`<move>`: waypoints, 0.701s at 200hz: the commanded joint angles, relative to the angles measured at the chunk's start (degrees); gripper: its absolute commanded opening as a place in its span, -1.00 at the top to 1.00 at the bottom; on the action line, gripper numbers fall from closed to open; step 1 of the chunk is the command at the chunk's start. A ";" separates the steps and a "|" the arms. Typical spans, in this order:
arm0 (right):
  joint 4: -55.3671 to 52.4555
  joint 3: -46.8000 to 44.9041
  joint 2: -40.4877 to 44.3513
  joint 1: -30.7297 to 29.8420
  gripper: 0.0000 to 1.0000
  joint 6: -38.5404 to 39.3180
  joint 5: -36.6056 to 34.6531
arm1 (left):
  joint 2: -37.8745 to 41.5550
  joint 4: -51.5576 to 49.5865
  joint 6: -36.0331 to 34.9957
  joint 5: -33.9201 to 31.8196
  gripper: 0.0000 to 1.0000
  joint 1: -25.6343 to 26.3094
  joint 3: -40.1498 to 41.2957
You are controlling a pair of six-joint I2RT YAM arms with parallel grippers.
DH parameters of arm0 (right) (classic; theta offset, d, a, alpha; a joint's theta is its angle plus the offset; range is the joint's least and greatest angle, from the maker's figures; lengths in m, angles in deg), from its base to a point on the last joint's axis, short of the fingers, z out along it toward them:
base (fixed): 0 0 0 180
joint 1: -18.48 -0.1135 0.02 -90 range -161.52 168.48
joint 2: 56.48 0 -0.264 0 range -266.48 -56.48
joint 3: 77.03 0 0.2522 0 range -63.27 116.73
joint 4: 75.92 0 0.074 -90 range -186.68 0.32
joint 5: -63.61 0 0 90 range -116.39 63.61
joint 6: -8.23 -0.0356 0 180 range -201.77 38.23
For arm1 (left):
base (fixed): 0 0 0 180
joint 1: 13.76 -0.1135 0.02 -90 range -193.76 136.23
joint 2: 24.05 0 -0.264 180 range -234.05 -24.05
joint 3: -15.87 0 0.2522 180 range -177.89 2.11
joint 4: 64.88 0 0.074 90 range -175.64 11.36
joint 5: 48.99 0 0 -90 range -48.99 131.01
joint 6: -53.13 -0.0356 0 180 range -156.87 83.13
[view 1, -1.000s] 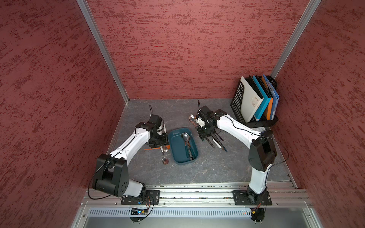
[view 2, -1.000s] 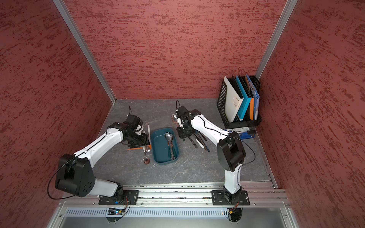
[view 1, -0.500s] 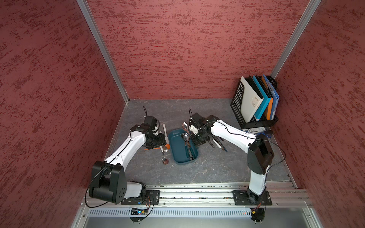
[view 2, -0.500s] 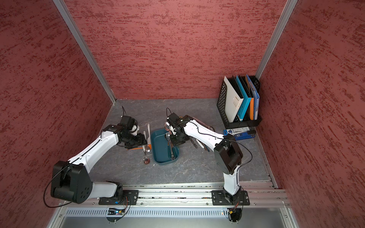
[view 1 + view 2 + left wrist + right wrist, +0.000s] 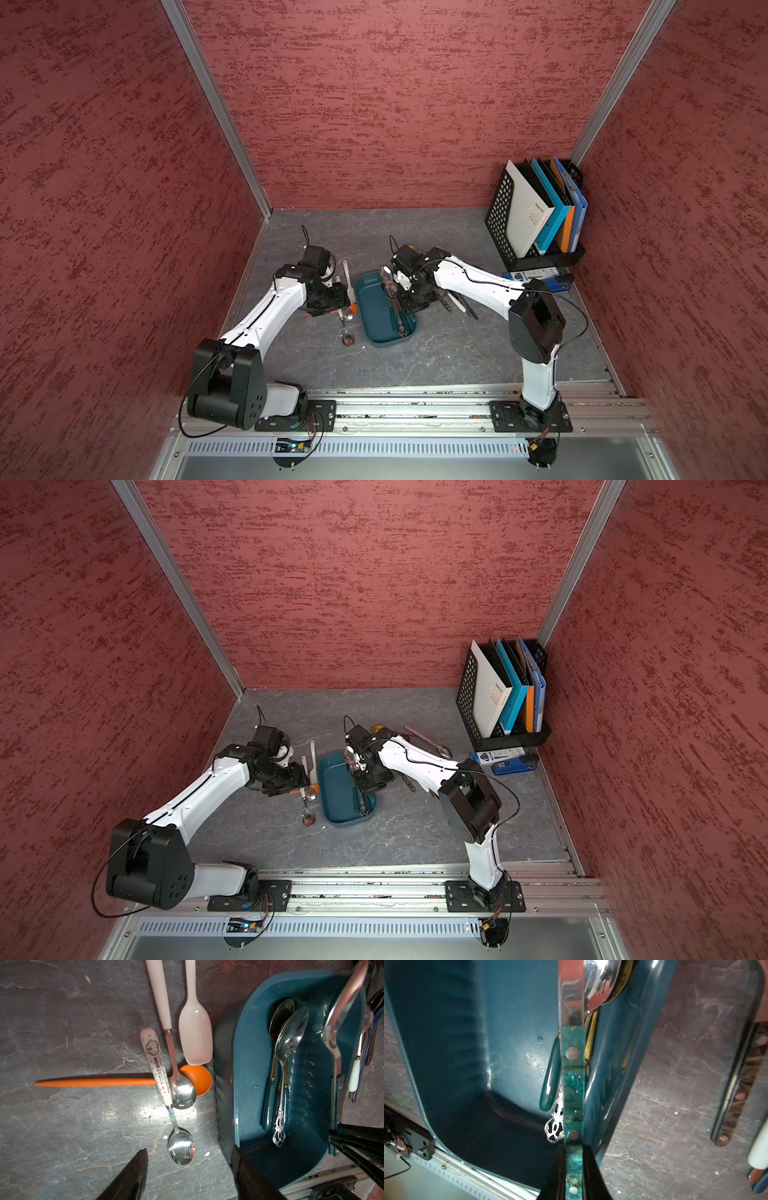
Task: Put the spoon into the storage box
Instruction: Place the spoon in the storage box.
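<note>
Three spoons (image 5: 291,1039) already in storage box (image 5: 226,1084); I've R gripper (image 5: 572,1153) clamped on green-handled spoon (image 5: 573,1076) low over it, prob for gentle release. L gripper (image 5: 189,1150) jaws apart, idle.

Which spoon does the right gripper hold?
The spoon with the marbled teal, riveted handle: the right gripper pinches its handle end over the box. All the others lie loose, none gripped.

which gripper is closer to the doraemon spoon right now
Left. The left gripper hangs open over the bowl end of the Doraemon spoon, beside the storage box. The right gripper is across over the box, shut on a teal-handled spoon.
</note>
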 commanded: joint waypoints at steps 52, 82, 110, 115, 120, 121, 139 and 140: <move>-5.49 7.11 -5.77 -0.36 0.96 -0.17 0.54 | 1.04 0.58 -1.34 0.70 -0.34 -0.44 0.15; -7.11 9.09 -7.23 -0.36 0.96 -0.43 0.57 | 1.16 0.40 -1.54 0.70 -0.35 -0.44 -0.02; -7.32 8.29 -6.43 -0.45 0.96 -0.87 0.50 | 1.41 0.40 -1.45 0.63 -0.35 -0.44 0.10; -7.29 7.81 -6.14 -0.50 0.96 -0.96 0.61 | 1.44 0.26 -1.41 0.53 -0.35 -0.44 0.15; -7.20 7.24 -5.79 -0.50 0.96 -1.05 0.70 | 1.49 0.32 -1.39 0.52 -0.35 -0.44 0.22; -7.11 7.12 -5.68 -0.52 0.96 -1.05 0.71 | 1.51 0.37 -1.42 0.52 -0.35 -0.44 0.23; -7.23 5.79 -5.19 -0.47 0.95 -1.22 1.40 | 1.44 0.41 -1.43 0.52 -0.34 -0.44 0.24; -7.26 5.78 -5.21 -0.46 0.95 -1.22 1.46 | 1.40 0.41 -1.44 0.56 -0.34 -0.44 0.24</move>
